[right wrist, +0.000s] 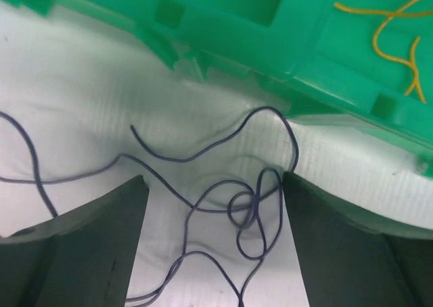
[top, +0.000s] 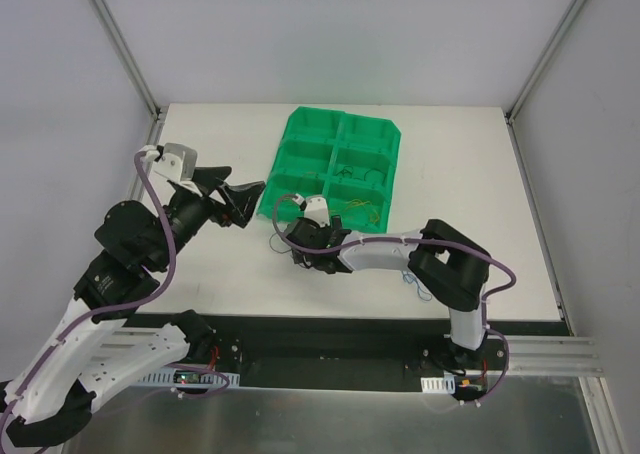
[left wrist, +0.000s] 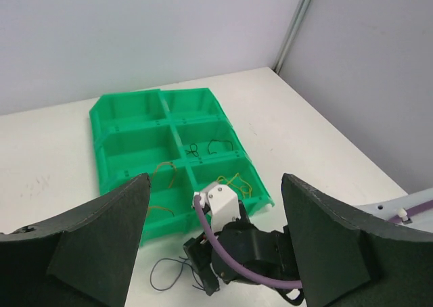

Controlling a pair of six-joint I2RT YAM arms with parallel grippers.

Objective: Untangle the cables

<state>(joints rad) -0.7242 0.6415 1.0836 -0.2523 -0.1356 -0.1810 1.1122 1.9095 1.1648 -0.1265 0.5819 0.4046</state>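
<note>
A tangle of thin dark blue cables (right wrist: 250,209) lies on the white table just in front of the green bin (right wrist: 270,30). My right gripper (right wrist: 214,180) hangs low over it, open, a finger on either side of the knot and nothing held. From above, the right gripper (top: 290,246) is just in front of the middle of the bin's near edge. The left gripper (top: 243,180) is raised to the left of the bin, open and empty. Its view looks down on the right wrist and the blue cables (left wrist: 169,273). Orange wires (left wrist: 166,172), yellow wires (left wrist: 237,182) and dark wires (left wrist: 216,145) lie in separate bin compartments.
The green bin (top: 338,164) has several compartments and sits at the middle back of the table. Another blue wire (top: 410,282) lies by the right arm's elbow. Grey walls and metal frame posts enclose the table on three sides.
</note>
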